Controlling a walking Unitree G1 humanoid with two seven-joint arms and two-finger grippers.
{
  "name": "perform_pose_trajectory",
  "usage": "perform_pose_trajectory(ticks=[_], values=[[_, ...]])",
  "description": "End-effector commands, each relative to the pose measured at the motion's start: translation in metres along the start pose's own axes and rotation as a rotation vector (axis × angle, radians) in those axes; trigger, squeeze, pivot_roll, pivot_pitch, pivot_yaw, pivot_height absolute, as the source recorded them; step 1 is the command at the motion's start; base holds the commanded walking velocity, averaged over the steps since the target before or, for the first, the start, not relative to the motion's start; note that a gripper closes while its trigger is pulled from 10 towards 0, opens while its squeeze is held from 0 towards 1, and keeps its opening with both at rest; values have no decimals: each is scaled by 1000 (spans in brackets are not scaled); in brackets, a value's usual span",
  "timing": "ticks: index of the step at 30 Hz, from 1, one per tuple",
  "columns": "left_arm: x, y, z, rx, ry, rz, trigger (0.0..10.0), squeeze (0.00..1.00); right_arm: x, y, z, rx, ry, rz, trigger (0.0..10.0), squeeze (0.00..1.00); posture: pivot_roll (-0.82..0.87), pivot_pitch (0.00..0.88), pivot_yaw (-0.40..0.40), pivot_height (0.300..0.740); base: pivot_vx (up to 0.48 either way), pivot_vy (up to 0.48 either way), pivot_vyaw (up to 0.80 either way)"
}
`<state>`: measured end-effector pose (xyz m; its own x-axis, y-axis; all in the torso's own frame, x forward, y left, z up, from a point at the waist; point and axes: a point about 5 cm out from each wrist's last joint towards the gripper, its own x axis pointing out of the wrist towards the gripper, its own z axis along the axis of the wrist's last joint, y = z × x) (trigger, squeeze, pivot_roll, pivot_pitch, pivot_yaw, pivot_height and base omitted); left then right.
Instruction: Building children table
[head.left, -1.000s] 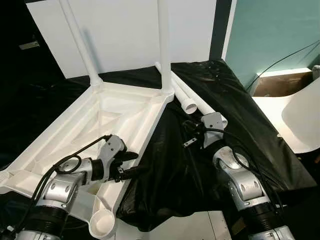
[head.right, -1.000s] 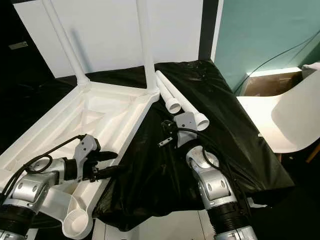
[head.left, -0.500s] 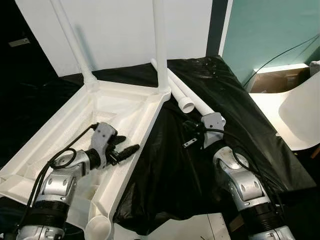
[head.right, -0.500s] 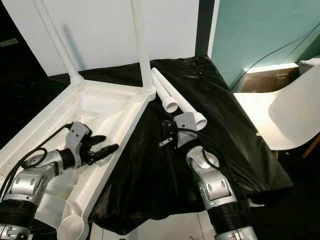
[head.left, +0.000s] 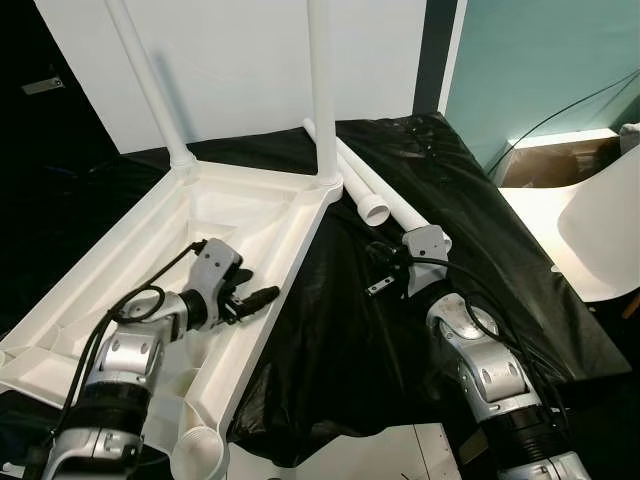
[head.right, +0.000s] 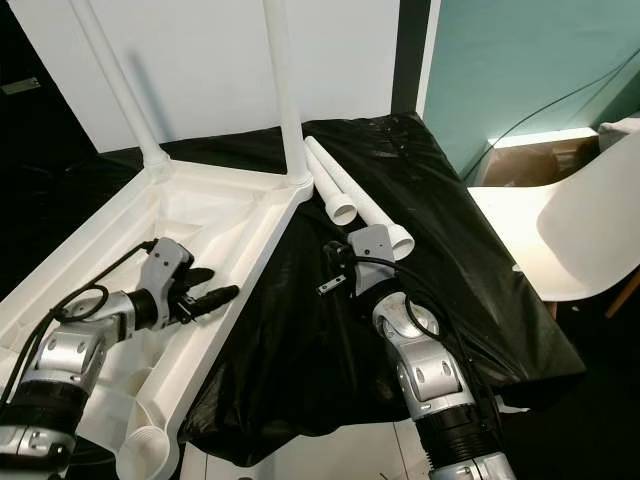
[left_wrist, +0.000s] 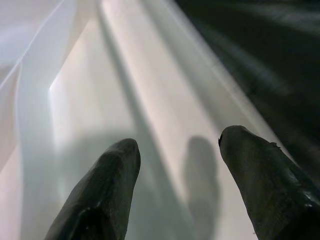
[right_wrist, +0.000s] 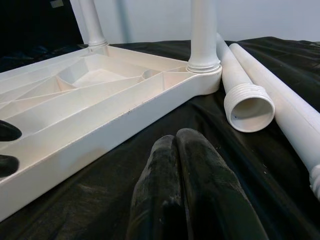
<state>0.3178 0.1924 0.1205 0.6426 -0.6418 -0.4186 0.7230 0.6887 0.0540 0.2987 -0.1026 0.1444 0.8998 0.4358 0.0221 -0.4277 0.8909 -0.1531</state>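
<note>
Black cloth (head.left: 380, 330); tabletop (head.left: 250, 215) rim between left fingers (left_wrist: 107, 185).

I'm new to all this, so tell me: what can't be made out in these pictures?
- Upright table legs: tops cut off by the head views' upper edge.
- Right gripper: hidden behind its own wrist in the head views.
- White chair: cut off by the edge.
- Table top: blurred in the left wrist view.

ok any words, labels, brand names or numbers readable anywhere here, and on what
None can be read.
The upturned white tabletop, its two fitted legs and the two loose legs on the black sheet carry no print.
A small tag hangs by the right gripper's wrist; too small to tell.
</note>
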Motion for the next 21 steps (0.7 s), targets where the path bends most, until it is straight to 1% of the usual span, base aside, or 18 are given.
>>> perform_pose_trajectory(ticks=[1,2,3,5,6,7,8,9,10,11,12,14,15,17,19,20,21], values=[[-5,20,-11,-22,64,333,10000,0,0,3,-1,-2,3,9,10000,0,-52,0,71,740,0,0,0],[-5,20,-11,-22,64,333,10000,0,0,3,-1,-2,3,9,10000,0,-52,0,71,740,0,0,0],[-6,22,-13,-17,86,360,10000,0,0,3,-1,-1,3,9,10000,0,-52,0,71,740,0,0,0],[-6,22,-13,-17,86,360,10000,0,0,3,-1,-1,3,9,10000,0,-52,0,71,740,0,0,0],[-6,23,-14,-18,102,372,10000,0,0,3,-1,-1,3,10,10000,0,-51,0,71,740,0,0,0],[-5,20,-17,-18,125,360,10000,0,0,4,-1,0,2,11,10000,0,-51,0,73,740,0,0,0],[-5,20,-17,-18,125,360,10000,0,0,4,-1,0,2,11,10000,0,-51,0,73,740,0,0,0],[-2,17,-20,-23,151,338,10000,0,0,4,-1,0,2,11,10000,0,-51,0,73,740,0,0,0],[0,13,-23,-36,171,318,8902,0,0,4,-1,0,2,10,10000,0,-51,0,73,740,0,0,0],[0,13,-23,-36,171,318,8902,0,0,4,-1,0,2,10,10000,0,-51,0,73,740,0,0,0],[5,7,-24,-54,177,297,1020,0,0,3,-1,0,1,9,10000,0,-53,0,75,740,0,0,0],[5,7,-24,-54,177,297,1020,0,0,3,-1,0,1,9,10000,0,-53,0,75,740,0,0,0],[12,2,-22,-88,165,286,0,0,1,3,0,0,1,8,10000,0,-53,0,76,740,0,0,0],[12,2,-22,-88,165,286,0,0,1,3,0,0,1,8,10000,0,-53,0,76,740,0,0,0],[32,-9,-15,-158,119,296,0,0,1,3,0,0,-1,5,10000,0,-56,0,81,740,0,0,0],[32,-9,-15,-158,119,296,0,0,1,3,0,0,-1,5,10000,0,-56,0,81,740,0,0,0],[41,-12,-12,-178,103,321,0,0,1,3,0,1,-3,4,10000,0,-57,0,82,740,0,0,0]])
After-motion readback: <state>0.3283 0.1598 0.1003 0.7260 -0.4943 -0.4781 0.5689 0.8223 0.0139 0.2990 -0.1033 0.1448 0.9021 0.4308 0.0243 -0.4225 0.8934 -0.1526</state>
